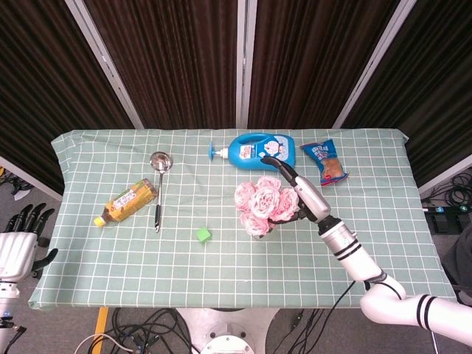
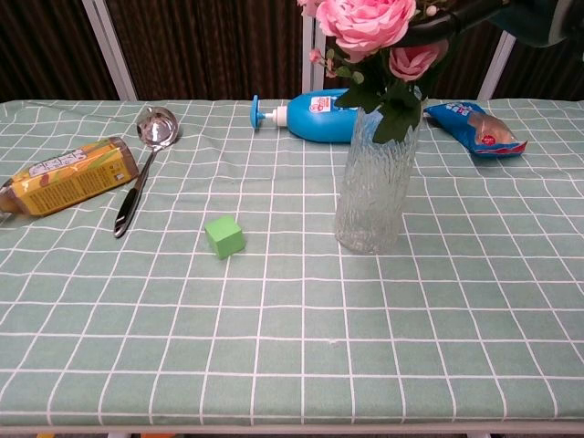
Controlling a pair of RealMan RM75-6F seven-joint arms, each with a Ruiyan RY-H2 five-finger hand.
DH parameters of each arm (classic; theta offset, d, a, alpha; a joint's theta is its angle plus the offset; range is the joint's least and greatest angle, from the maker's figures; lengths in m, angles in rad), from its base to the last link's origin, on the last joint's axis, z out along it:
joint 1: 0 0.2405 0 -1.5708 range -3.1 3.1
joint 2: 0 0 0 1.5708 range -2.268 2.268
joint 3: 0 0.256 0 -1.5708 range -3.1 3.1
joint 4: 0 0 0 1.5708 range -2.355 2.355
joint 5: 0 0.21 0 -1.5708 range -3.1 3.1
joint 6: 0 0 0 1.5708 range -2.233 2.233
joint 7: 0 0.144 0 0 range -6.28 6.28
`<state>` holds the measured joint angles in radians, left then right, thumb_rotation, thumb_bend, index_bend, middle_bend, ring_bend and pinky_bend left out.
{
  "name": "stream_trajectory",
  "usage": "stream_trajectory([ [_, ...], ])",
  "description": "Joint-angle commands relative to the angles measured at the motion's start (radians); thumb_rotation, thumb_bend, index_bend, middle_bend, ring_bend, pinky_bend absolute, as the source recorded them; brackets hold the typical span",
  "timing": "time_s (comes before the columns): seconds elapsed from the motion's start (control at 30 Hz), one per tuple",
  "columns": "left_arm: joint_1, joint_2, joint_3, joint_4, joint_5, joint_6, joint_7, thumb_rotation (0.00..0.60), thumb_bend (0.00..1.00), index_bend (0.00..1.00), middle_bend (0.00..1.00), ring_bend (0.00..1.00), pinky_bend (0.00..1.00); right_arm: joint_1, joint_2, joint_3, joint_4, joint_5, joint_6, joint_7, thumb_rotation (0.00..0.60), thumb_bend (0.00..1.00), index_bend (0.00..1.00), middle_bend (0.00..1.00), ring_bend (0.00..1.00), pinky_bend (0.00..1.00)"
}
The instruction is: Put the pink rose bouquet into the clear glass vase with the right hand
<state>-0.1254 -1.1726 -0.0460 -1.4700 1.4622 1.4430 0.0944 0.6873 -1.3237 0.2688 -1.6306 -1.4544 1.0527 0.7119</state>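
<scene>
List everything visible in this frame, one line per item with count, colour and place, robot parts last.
rose bouquet: one, pink with green leaves, stems down in the vase
glass vase: one, clear, upright right of the table's centre
lotion bottle: one, blue with white label, lying at the far edge
snack packet: one, blue and orange, far right
ladle: one, silver with dark handle, left of centre
drink bottle: one, yellow-labelled, lying on the left
cube: one, green, near centre
tablecloth: one, green with white grid, over the table
left hand: black and white, off the table's left edge, holding nothing
right hand: black and silver, at the bouquet; its grip is hidden
</scene>
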Motion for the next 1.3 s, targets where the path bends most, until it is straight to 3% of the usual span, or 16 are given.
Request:
stream_trajectory([
  [0.03, 0.000, 0.001, -0.001, -0.002, 0.000, 0.001, 0.002, 0.600, 0.21, 0.14, 0.08, 0.04, 0.19, -0.023, 0.062, -0.019, -0.032, -0.019, 0.014, -0.037, 0.600, 0.00, 0.00, 0.04, 0.00, 0.00],
  [0.37, -0.004, -0.001, -0.004, -0.013, 0.000, 0.001, 0.016, 0.600, 0.21, 0.14, 0.08, 0.04, 0.19, -0.181, 0.272, -0.123, -0.114, 0.025, 0.109, -0.483, 0.600, 0.00, 0.00, 0.00, 0.00, 0.00],
  [0.53, -0.008, 0.000, -0.006, -0.031, 0.003, 0.001, 0.036, 0.600, 0.21, 0.14, 0.08, 0.04, 0.19, -0.291, 0.303, -0.186, -0.115, 0.035, 0.226, -0.723, 0.600, 0.00, 0.00, 0.00, 0.00, 0.00],
  [0.67, -0.014, 0.005, -0.009, -0.043, 0.001, -0.005, 0.044, 0.600, 0.21, 0.14, 0.08, 0.04, 0.19, -0.383, 0.266, -0.223, -0.058, 0.031, 0.350, -0.878, 0.600, 0.00, 0.00, 0.00, 0.00, 0.00],
  [0.8, -0.016, 0.008, -0.011, -0.052, -0.001, -0.007, 0.048, 0.600, 0.21, 0.14, 0.08, 0.04, 0.19, -0.461, 0.200, -0.244, 0.075, -0.002, 0.459, -0.887, 0.600, 0.00, 0.00, 0.00, 0.00, 0.00],
  [0.9, -0.014, 0.006, -0.009, -0.048, 0.001, -0.002, 0.050, 0.600, 0.21, 0.14, 0.08, 0.04, 0.19, -0.497, 0.185, -0.253, 0.116, 0.003, 0.483, -0.876, 0.600, 0.00, 0.00, 0.00, 0.00, 0.00],
  [1.3, -0.014, -0.011, -0.006, -0.042, 0.008, 0.001, 0.047, 0.600, 0.21, 0.14, 0.08, 0.04, 0.19, -0.531, 0.181, -0.228, 0.146, 0.006, 0.487, -0.850, 0.600, 0.00, 0.00, 0.00, 0.00, 0.00],
])
